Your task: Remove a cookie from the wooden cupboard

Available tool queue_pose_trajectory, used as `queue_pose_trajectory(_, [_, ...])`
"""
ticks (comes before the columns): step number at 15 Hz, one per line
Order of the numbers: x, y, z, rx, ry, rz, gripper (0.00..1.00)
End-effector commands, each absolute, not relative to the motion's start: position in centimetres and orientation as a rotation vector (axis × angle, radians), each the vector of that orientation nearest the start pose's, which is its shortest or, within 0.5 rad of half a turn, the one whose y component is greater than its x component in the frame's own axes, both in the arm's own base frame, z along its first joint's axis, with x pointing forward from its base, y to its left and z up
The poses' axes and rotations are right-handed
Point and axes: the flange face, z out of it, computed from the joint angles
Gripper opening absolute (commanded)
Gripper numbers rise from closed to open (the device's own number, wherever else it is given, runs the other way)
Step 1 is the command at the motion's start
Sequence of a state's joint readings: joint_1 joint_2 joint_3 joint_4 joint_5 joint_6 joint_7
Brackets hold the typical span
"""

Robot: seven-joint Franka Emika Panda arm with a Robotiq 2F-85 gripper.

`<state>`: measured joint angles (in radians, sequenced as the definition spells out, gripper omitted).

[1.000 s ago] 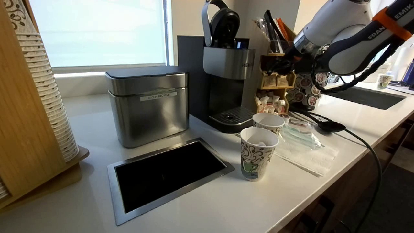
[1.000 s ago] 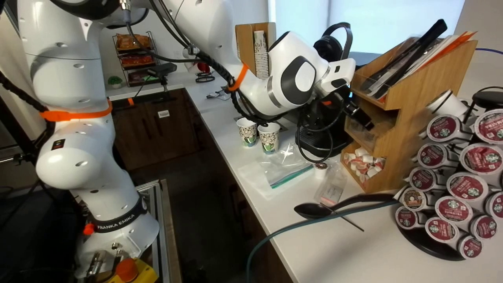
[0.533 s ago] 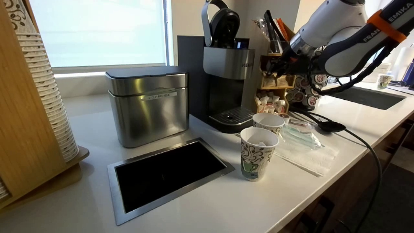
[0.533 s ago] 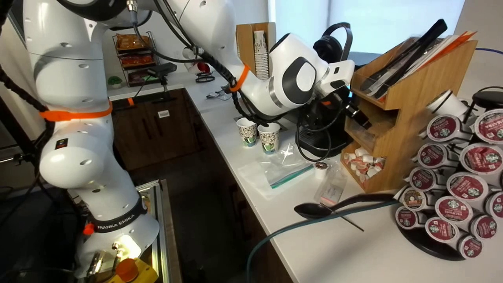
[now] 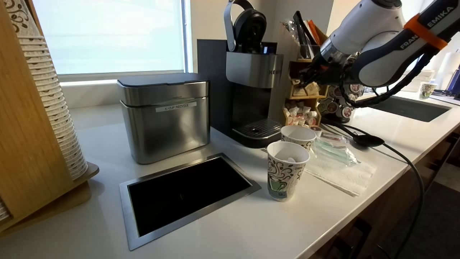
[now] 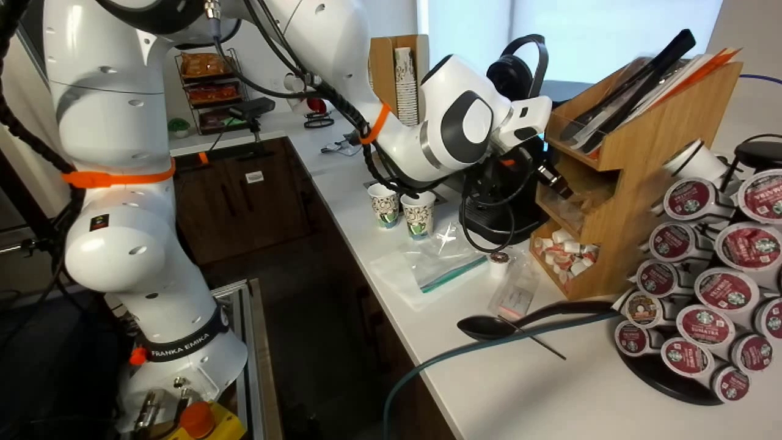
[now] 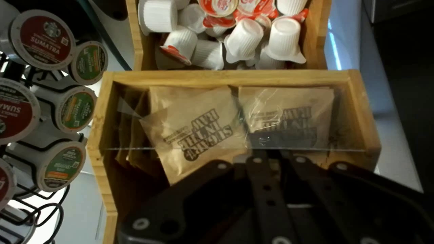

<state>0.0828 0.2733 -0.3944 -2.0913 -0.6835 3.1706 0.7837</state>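
The wooden cupboard [image 6: 638, 189] stands on the counter beside the coffee machine, with stepped open compartments. No cookie is in view; the middle compartment holds brown paper packets printed "Sugar in the Raw". In the wrist view a slanted packet [image 7: 190, 125] leans on the left and a second packet [image 7: 288, 108] sits on the right behind a clear front panel [image 7: 234, 148]. My gripper [image 7: 268, 149] reaches into that compartment at the right packet, its fingers drawn nearly together. Dark links hide the tips, so whether paper lies between them cannot be seen. In an exterior view a tilted packet [image 5: 312, 89] touches or nearly touches the fingers.
Creamer cups [image 7: 245, 37] fill the lowest compartment. Utensils [image 6: 635, 91] lean in the top one. A coffee-pod rack [image 6: 708, 324] stands close beside the cupboard, the coffee machine [image 5: 255, 72] on the opposite side. Paper cups [image 5: 287, 172], a bag [image 6: 446, 263] and a black spoon [image 6: 489, 327] lie around.
The arm has shifted slightly toward the middle compartment. My fingers have come closer together, and a brown packet beside them has become tilted.
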Motion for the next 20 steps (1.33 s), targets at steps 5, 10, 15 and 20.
queue_pose_trajectory(5, [59.8,-13.3,39.5,-2.904,0.664,-1.33,0.0])
queue_pose_trajectory(10, [58.5,-13.9,40.6,-2.883,0.714,-1.326,0.26])
queue_pose_trajectory(15, [58.6,-12.8,39.1,-2.897,0.695,-1.282,0.58])
queue_pose_trajectory(20, [59.3,-12.7,39.5,-2.882,0.688,-1.318,0.95])
